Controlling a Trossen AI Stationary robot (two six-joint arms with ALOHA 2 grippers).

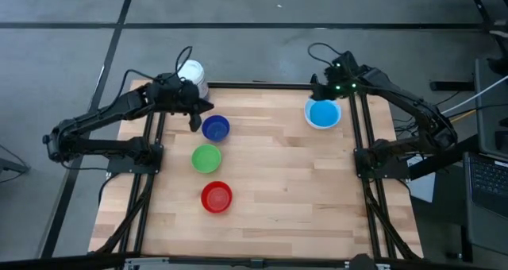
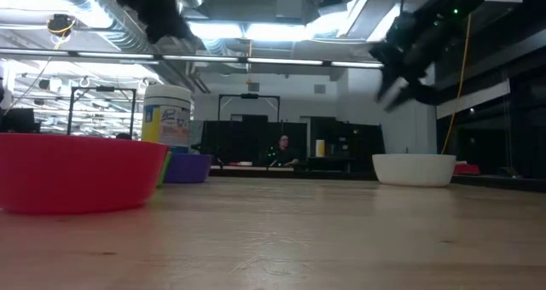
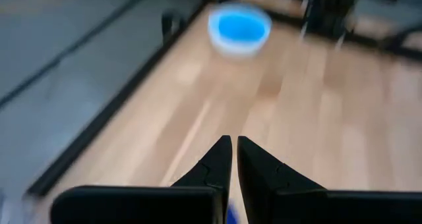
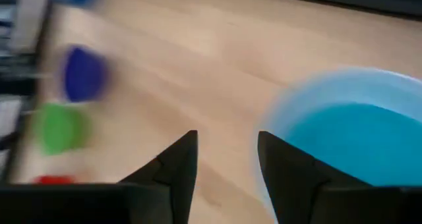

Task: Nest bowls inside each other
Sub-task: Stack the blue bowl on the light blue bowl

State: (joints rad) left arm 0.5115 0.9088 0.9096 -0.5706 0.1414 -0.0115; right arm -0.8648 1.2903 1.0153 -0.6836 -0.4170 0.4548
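Hovering my right end effector [image 1: 324,86], fingers spread and empty, beside the teal-in-white plastic bowls [image 1: 323,113]; left end effector [image 1: 194,124] pinched shut.

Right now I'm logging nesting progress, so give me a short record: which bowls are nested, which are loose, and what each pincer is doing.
nested: teal bowl inside white bowl, far right of table
loose: blue bowl, green bowl, red bowl, in a row on the left
left pincer: shut, empty, beside blue bowl
right pincer: open, empty, just behind white bowl

container [image 2: 168,113] label print too small to read
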